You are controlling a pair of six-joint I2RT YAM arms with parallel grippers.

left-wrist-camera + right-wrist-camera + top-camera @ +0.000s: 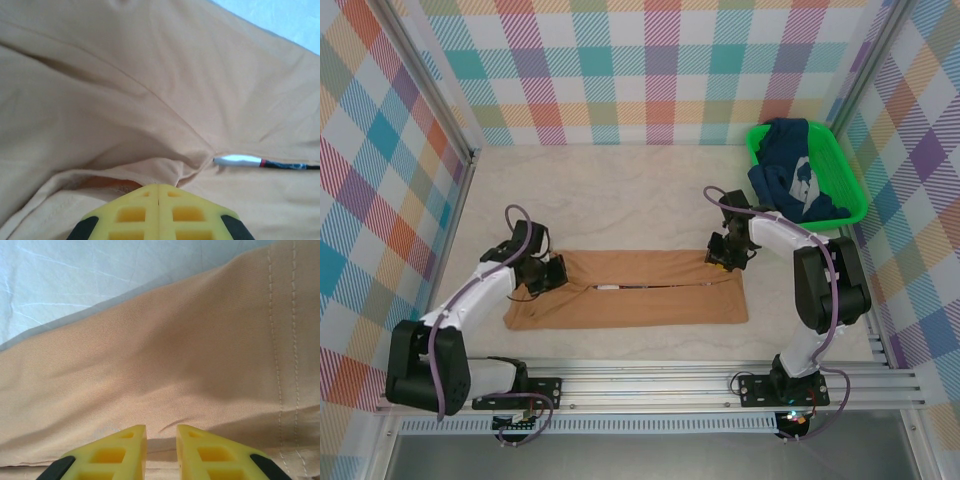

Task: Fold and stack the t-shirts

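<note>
The tan-orange t-shirt (630,303) lies on the table as a long folded band, its two folded edges meeting along the middle. My left gripper (552,272) sits at its left end. In the left wrist view its yellow jaws (159,186) are pressed together, and a pucker of the tan cloth (150,100) is pinched at their tips. My right gripper (721,262) is at the band's right end, its jaws (161,429) closed to a narrow gap with tan cloth (165,355) between them. The navy t-shirt (792,170) lies crumpled in the green basket (857,205).
A white, red and dark sliver (250,162) peeps out at the shirt's middle seam. The basket stands at the back right beside the right arm. Checked walls enclose the table on three sides, and a metal rail (650,385) runs along its near edge.
</note>
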